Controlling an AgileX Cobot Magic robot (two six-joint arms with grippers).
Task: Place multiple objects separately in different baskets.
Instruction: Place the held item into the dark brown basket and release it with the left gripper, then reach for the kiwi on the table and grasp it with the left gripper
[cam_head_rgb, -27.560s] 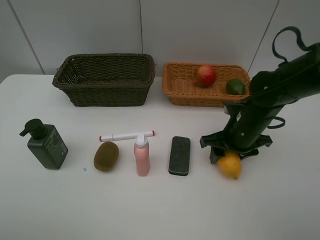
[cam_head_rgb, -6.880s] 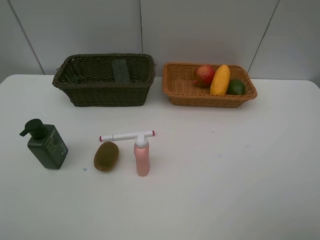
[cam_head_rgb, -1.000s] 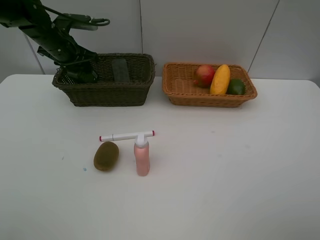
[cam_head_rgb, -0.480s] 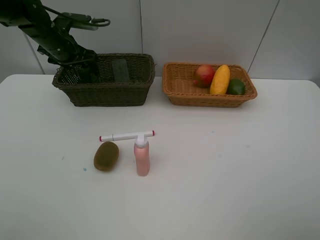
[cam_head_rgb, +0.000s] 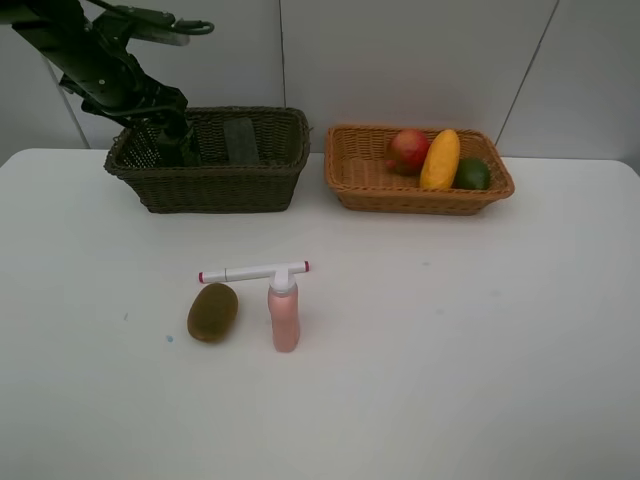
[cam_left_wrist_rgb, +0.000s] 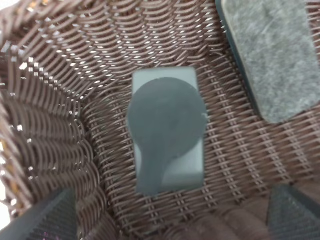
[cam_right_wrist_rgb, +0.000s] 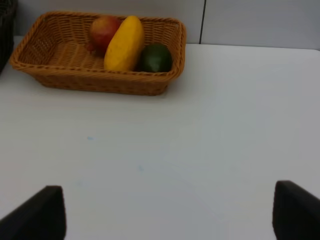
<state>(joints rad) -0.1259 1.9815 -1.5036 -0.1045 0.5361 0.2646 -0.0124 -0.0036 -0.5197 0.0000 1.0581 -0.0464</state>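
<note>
The dark green pump bottle (cam_left_wrist_rgb: 167, 132) stands in the dark olive-brown basket (cam_head_rgb: 215, 185) beside the black eraser block (cam_head_rgb: 240, 140), which also shows in the left wrist view (cam_left_wrist_rgb: 272, 55). My left gripper (cam_head_rgb: 163, 128) hangs open just above the bottle, holding nothing. The brown kiwi (cam_head_rgb: 212, 311), the small pink bottle (cam_head_rgb: 284, 316) and the white marker (cam_head_rgb: 253, 272) lie on the table. The orange-tan basket (cam_head_rgb: 360, 180) holds the red pomegranate (cam_head_rgb: 408, 150), the yellow mango (cam_head_rgb: 440, 158) and the green lime (cam_head_rgb: 471, 174). My right gripper (cam_right_wrist_rgb: 165, 215) is open and empty.
The white table (cam_head_rgb: 450, 330) ends at a grey panelled wall behind both baskets. The marker lies behind the pink bottle. My left arm reaches in from the top left over the dark basket's left end. The right arm is out of the exterior high view.
My left gripper has risen a little out of the dark basket, leaving the pump bottle standing inside. Before that, the mango went into the orange-tan basket and the eraser block into the dark one, and my right arm moved up and away.
</note>
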